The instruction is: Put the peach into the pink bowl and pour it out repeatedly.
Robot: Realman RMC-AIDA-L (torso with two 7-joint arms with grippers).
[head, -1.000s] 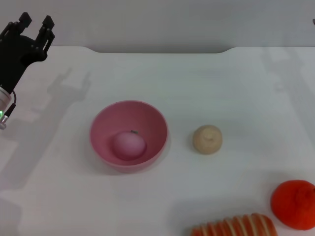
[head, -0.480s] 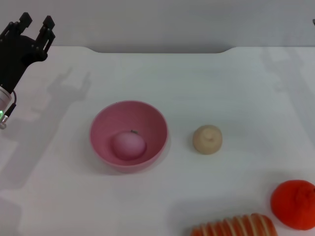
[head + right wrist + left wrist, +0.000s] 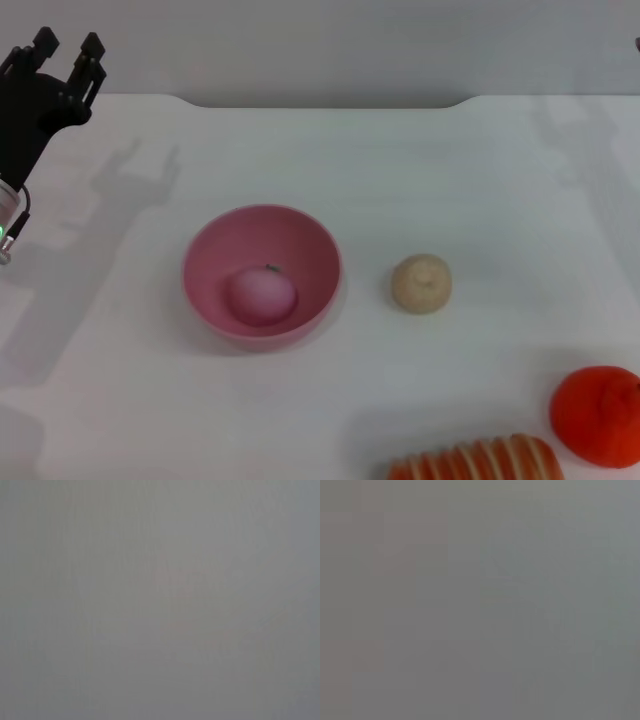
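The pink bowl point(image 3: 262, 275) stands upright on the white table, left of centre in the head view. Inside it, at the bottom, lies the peach point(image 3: 261, 296), pale pink with a small dark mark on top. My left gripper point(image 3: 67, 52) is raised at the far left back corner, well away from the bowl, open with nothing between its fingers. The right gripper is out of view; only a dark speck of that arm shows at the right edge. Both wrist views show only flat grey.
A beige bun-like lump point(image 3: 421, 284) sits right of the bowl. A bright orange tangerine point(image 3: 598, 415) lies at the front right, and a striped orange bread-like piece point(image 3: 475, 461) at the front edge. The table's back edge point(image 3: 330, 100) runs across the top.
The left gripper has shifted slightly to the left. The bowl, peach and other objects have stayed put.
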